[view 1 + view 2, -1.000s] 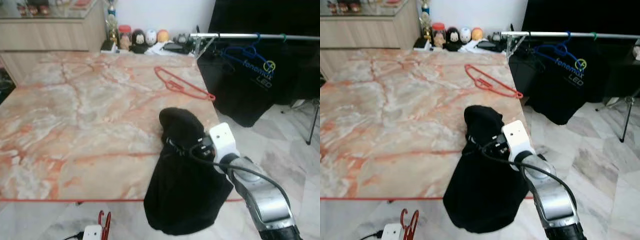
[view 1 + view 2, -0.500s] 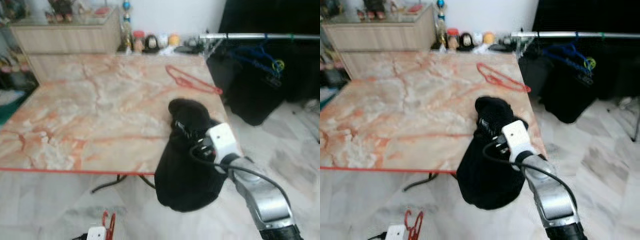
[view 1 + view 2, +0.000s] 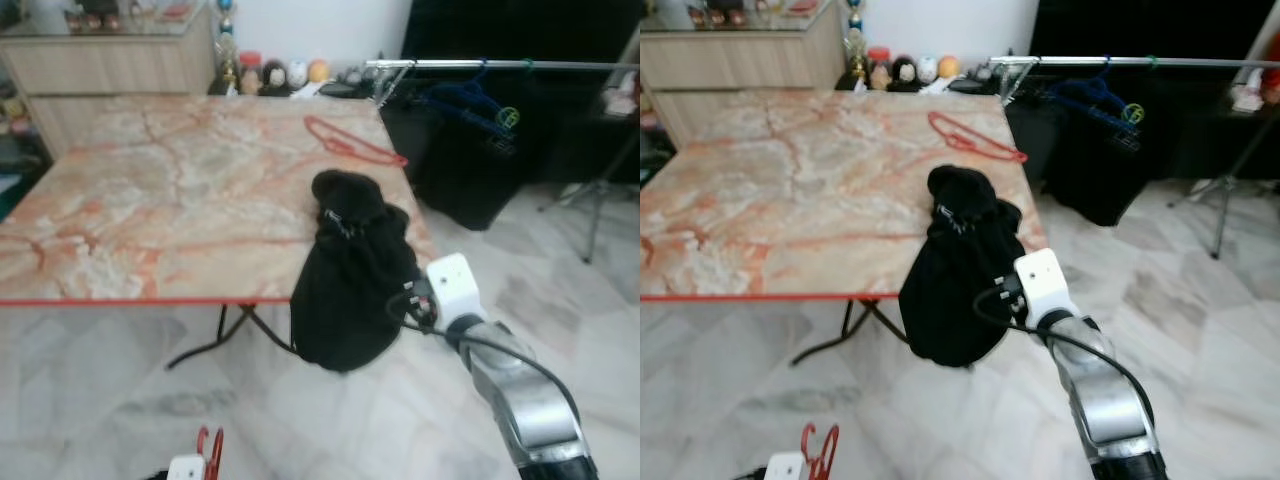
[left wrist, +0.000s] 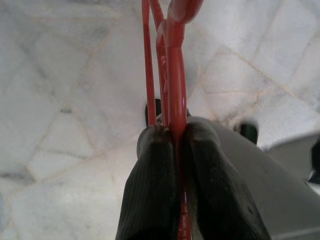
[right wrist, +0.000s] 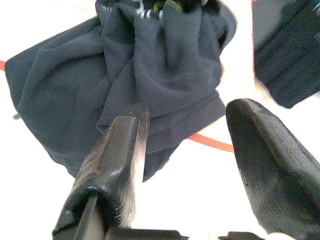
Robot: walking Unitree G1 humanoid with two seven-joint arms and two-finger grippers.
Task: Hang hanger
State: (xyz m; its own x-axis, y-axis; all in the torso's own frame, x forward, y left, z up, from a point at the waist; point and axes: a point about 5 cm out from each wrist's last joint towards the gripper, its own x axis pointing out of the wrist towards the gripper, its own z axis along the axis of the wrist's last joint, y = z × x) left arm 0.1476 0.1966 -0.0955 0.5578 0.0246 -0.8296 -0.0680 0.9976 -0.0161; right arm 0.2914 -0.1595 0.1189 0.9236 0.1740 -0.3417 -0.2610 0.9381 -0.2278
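In the left wrist view my left gripper (image 4: 177,131) is shut on a red hanger (image 4: 170,60), held low over the floor; its hook also shows at the bottom of the left eye view, red hanger (image 3: 208,445). A black garment (image 3: 350,270) hangs bunched over the near right corner of the marble table (image 3: 150,200). My right gripper (image 5: 186,112) is open, its fingers just off the garment's lower right side, right gripper (image 3: 408,300). A second red hanger (image 3: 350,145) lies on the table's far right. Beyond stands a metal rail (image 3: 450,64).
On the rail hang a blue hanger (image 3: 468,95) and a black shirt (image 3: 470,160). Small jars and figures (image 3: 270,72) line the table's far edge. A wooden cabinet (image 3: 110,50) stands at the back left, a stand's leg (image 3: 592,205) at the right. Tiled floor surrounds the table.
The whole view has drawn back from the table. My right gripper, earlier buried in the black garment, is now out of it, lower and to its right. The garment stays draped over the edge.
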